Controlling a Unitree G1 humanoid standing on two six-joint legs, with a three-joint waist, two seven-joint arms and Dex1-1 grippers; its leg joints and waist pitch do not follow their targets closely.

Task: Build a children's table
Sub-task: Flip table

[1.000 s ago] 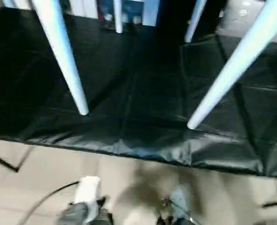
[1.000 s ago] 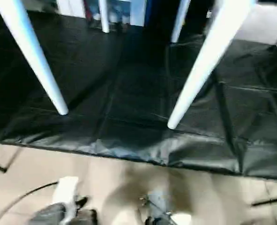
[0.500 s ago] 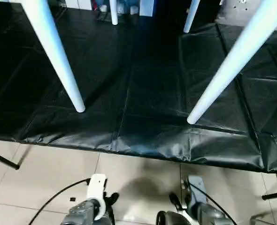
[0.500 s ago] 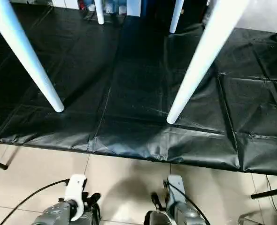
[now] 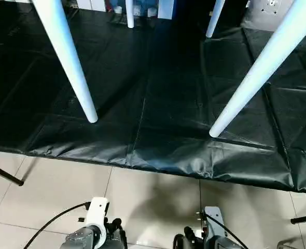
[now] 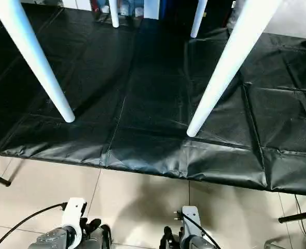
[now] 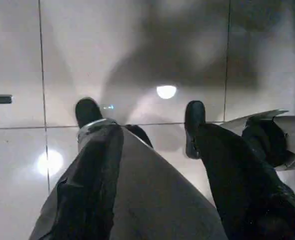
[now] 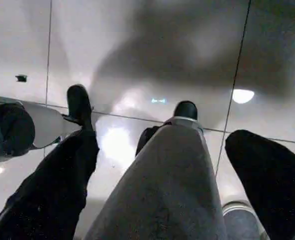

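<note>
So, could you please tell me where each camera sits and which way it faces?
Head stereo pair: looks forward and down at four white table legs standing on a black mat; both forearms at the bottom edge.
Left wrist: along the left hand, down at the tiled floor.
Right wrist: along the right hand, same floor.

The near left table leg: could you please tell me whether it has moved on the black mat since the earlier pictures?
No. The near left leg still stands just behind the black mat's front edge, by the same crease; only the camera shifted.
</note>
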